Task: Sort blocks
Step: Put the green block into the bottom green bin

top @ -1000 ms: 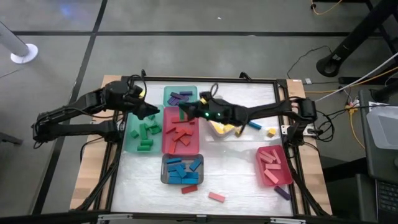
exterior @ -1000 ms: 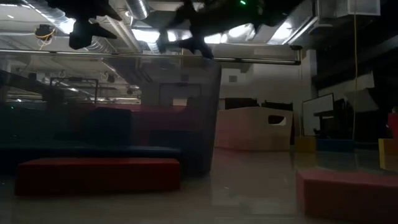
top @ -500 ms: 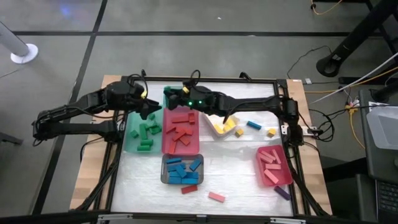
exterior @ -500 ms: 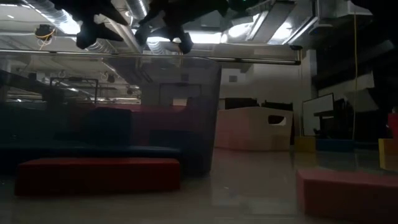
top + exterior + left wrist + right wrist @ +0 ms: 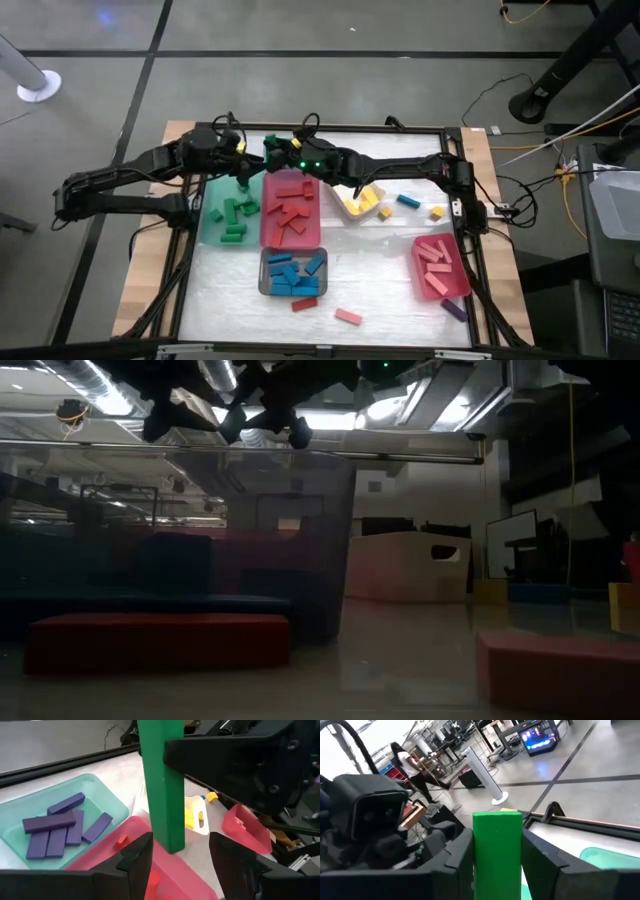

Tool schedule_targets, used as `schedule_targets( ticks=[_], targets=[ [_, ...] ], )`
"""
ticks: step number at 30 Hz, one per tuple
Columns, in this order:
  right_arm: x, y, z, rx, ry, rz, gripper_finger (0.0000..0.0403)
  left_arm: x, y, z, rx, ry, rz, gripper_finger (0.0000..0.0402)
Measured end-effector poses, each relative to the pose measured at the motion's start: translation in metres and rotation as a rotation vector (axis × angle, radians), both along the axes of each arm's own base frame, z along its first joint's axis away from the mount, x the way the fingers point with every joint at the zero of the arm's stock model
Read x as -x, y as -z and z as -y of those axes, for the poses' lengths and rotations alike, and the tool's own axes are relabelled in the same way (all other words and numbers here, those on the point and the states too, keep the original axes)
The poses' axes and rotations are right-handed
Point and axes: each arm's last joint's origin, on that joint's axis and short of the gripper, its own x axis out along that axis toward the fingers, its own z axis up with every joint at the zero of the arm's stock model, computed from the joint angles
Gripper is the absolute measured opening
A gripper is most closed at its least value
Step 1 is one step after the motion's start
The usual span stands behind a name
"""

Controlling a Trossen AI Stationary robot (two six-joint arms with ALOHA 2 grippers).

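While the right gripper (image 5: pixel 497 870) clamps a green block (image 5: pixel 497 847) upright between its fingers above the teal tray (image 5: pixel 107 800) of purple blocks (image 5: pixel 60 827), the left gripper (image 5: pixel 177 865) faces it, jaws spread to either side of the block's lower end, not touching.

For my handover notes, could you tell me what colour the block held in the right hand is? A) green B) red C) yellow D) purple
A: the right wrist view shows the right hand closed on a green block, which stands upright between its fingers; the left wrist view shows the same bar in front of the open left hand.
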Motion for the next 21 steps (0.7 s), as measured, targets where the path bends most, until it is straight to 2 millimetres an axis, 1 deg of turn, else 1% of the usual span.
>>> schedule_targets(
  ticks=[8,10,14,17,21],
  targets=[
    [0.0,-0.001,0.0,-0.001,0.001,0.008,0.0138,-0.023,0.013,-0.009,0.006,-0.017,-0.058,0.0182],
    [0.0,0.002,0.0,-0.007,0.003,0.0,0.0138,-0.025,0.013,-0.01,0.001,-0.021,-0.058,0.0182],
    [0.0,0.002,0.001,-0.008,0.005,0.003,0.0138,-0.022,0.01,-0.011,-0.048,-0.051,-0.058,0.0176],
    [0.0,0.002,0.001,-0.008,0.006,0.006,0.0138,-0.022,0.01,-0.01,-0.064,-0.052,-0.062,0.0152],
    [0.0,0.002,0.001,-0.008,0.009,0.003,0.0138,-0.022,0.01,-0.01,-0.065,-0.055,-0.064,0.0096]
  ],
)
